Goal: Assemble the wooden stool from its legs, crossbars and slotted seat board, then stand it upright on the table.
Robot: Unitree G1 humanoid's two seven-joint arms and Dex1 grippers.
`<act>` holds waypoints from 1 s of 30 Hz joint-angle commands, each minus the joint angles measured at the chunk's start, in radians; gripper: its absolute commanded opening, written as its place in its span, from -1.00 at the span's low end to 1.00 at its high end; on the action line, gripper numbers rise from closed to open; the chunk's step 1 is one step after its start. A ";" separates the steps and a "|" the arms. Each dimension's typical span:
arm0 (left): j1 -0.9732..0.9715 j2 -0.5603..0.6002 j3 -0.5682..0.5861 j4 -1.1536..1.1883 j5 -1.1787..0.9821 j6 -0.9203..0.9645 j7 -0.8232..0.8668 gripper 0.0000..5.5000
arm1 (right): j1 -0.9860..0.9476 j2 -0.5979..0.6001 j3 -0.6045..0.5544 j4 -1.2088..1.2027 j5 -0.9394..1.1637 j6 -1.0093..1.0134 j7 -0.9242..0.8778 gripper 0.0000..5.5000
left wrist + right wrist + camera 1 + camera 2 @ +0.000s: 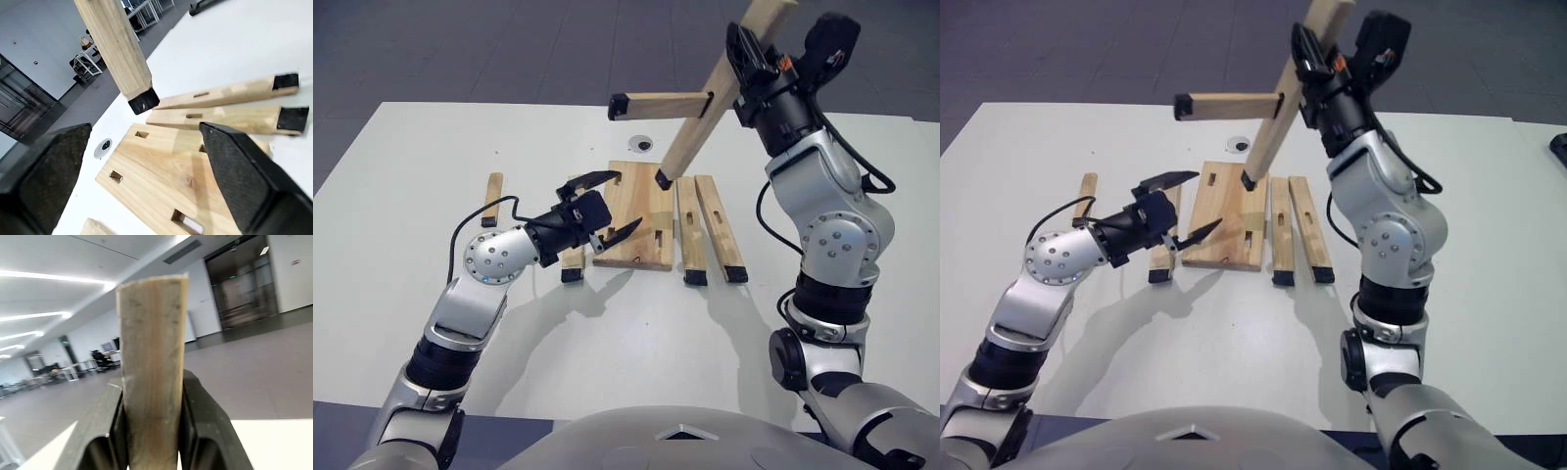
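The slotted seat board point(631, 240) lies flat in the middle of the white table. My right gripper point(744, 61) is shut on a wooden leg point(705, 116), held high and tilted. A crossbar point(661, 104) juts from that leg toward my left. The leg's black-capped foot point(663, 179) hovers just over the board's far right corner. In the right wrist view the leg point(152, 372) sits squeezed between the dark fingers point(200, 421). My left gripper point(629, 198) is open well above the board's left edge, its fingers point(239, 171) spread wide over the board point(161, 181).
Two loose legs point(690, 235) point(720, 227) lie side by side right of the board. Another leg point(572, 264) lies under my left gripper, and a short piece point(492, 199) lies farther left. A round grommet hole point(643, 144) sits behind the board.
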 commanded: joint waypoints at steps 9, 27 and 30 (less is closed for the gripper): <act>0.101 0.039 -0.073 0.043 0.203 -0.142 0.024 0.96 | 0.185 0.174 -0.066 -0.122 0.096 0.036 -0.121 -0.63; 0.040 -0.057 -0.124 0.152 0.303 -0.186 0.071 0.96 | 0.301 0.173 -0.084 -0.094 -0.014 0.011 -0.144 -0.63; 0.036 -0.059 -0.129 0.155 0.303 -0.190 0.066 0.96 | 0.295 0.166 -0.094 -0.073 -0.040 -0.008 -0.133 -0.63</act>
